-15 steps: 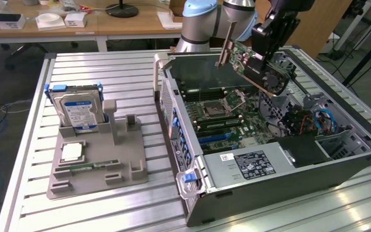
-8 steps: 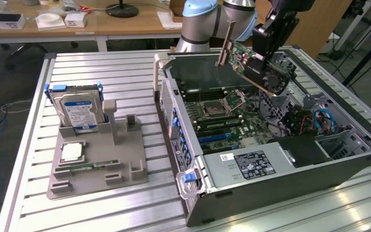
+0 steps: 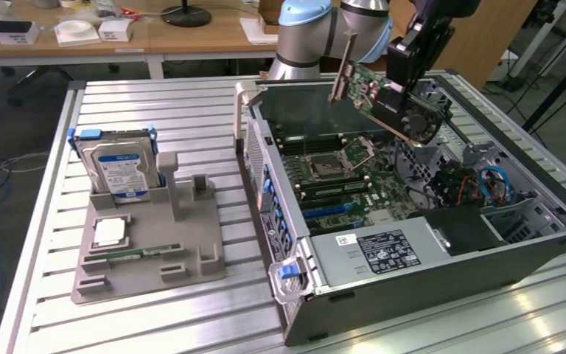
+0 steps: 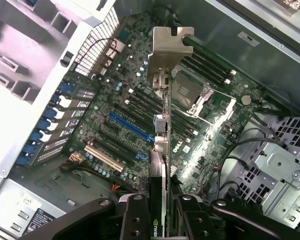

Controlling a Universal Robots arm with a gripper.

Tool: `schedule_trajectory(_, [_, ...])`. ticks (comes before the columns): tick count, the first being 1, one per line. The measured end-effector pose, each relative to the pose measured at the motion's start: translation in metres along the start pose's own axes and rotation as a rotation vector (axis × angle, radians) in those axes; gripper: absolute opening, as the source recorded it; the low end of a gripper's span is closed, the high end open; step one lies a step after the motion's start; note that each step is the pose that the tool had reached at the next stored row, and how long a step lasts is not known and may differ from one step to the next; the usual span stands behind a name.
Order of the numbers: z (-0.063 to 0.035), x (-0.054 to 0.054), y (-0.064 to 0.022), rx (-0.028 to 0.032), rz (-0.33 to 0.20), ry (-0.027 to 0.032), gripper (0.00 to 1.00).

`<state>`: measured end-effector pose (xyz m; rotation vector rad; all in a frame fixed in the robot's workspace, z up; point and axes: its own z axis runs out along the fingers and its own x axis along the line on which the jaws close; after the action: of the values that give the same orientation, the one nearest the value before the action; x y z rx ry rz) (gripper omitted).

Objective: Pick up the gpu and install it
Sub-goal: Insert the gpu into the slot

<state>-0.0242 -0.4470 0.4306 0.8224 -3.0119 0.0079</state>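
The gripper [image 3: 404, 82] is clamped on the gpu [image 3: 367, 87] and holds it in the air above the open computer case [image 3: 441, 243], which lies on its side on the half of the bench [image 3: 165, 103] toward the exterior view's right, its long side running from left to right. The card hangs tilted, its green board and black cooler fan facing the near edge, over the far part of the case and clear of the motherboard [image 3: 347, 177] below it. In the wrist view the gripper [image 4: 162, 212] has its two black fingers [image 4: 135, 220] pressed against both faces of the gpu [image 4: 162, 150], seen edge-on, with the silver end bracket [image 4: 166, 47] at the end away from the fingers; beneath it lie the motherboard [image 4: 140, 115], the processor socket [image 4: 187, 90] and a blue slot [image 4: 130, 127]. On the bench half toward the exterior view's left stands a grey holder [image 3: 145, 251], well apart from the card, carrying a hard drive [image 3: 118, 171] upright at its far end and a memory stick [image 3: 130, 256] lying flat nearer the near edge
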Motion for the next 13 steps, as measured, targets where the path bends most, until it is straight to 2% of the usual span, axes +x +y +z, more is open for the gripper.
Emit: schedule_trajectory(13, [0.0,0.0,0.0,0.0014,-0.073,0.0,0.26])
